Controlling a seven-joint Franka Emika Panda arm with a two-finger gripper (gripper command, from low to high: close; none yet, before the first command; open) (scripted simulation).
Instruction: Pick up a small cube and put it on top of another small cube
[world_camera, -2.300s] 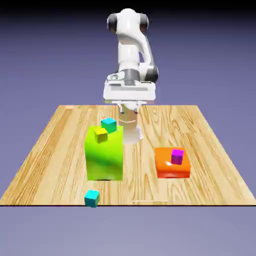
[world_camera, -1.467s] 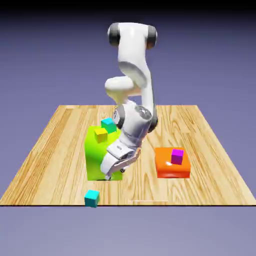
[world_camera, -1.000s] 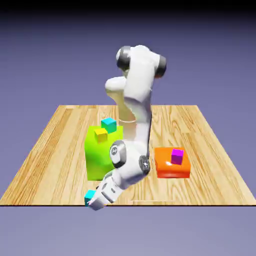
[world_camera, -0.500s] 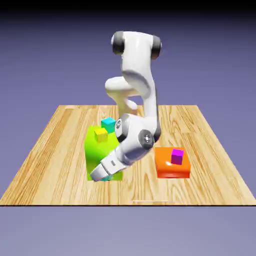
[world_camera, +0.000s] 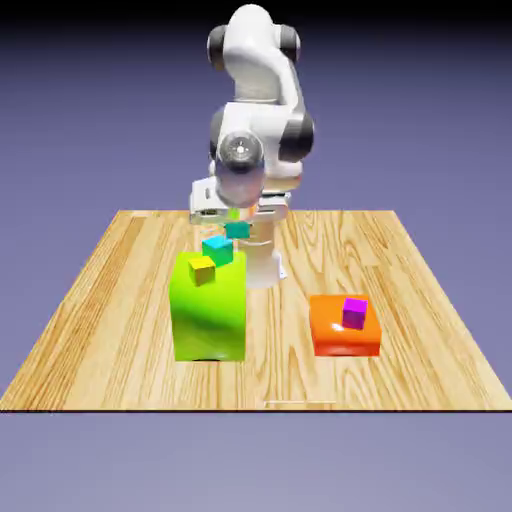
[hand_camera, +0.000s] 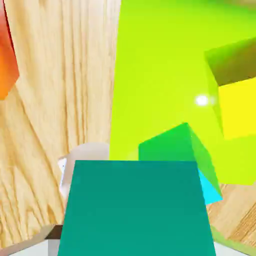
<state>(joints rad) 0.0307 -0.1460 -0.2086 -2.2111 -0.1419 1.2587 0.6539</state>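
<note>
Small teal cube (world_camera: 237, 230) gone from frame's lower left, clamped in my jaws at upper middle; matching teal cube (world_camera: 217, 250) on lime-green block (world_camera: 209, 318) awaits stacking.

The arm (world_camera: 262, 120) was mostly glossy white, with smooth, rounded casings that bulged at the joints. Just above the gripper (world_camera: 237, 230) sat a rounded white wrist casing (world_camera: 240, 182), its near face carrying a round, silvery grey cap (world_camera: 240, 150) with a bright spot at its centre. The hand housing (world_camera: 205, 200), right at the tool, was white and broad, with angular edges and small darker details too fine to make out. Farther above the tool, a dark grey, rounded joint cover (world_camera: 299, 138) showed against the white, and two more dark covers (world_camera: 290, 42) flanked the topmost white casing. Beyond and below the tool, the base (world_camera: 265, 270) was white.
</note>
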